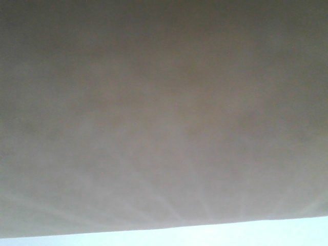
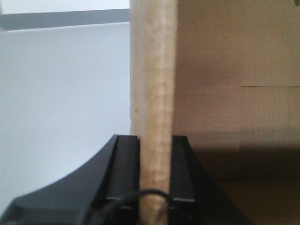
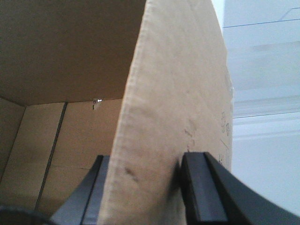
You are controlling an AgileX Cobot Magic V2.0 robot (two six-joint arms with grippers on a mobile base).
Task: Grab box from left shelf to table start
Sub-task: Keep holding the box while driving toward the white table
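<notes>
1. Brown corrugated cardboard fills nearly the whole front view: the box [image 1: 164,113] sits very close to that camera, its face blurred and plain.
2. Below the box's lower edge, a thin pale strip of the bench [image 1: 241,234] runs along the bottom of the front view; whether the box touches it cannot be told.
3. The left tool [image 2: 154,140] is closed narrow on an upright cardboard wall of the box, with its black jaws flush against either side of the wall's raw edge.
4. The right tool [image 3: 147,159] likewise clamps a box wall, one jaw on the outer face and the other inside, partly hidden by the cardboard.
5. Both wrist views look into the box's open brown interior.
</notes>
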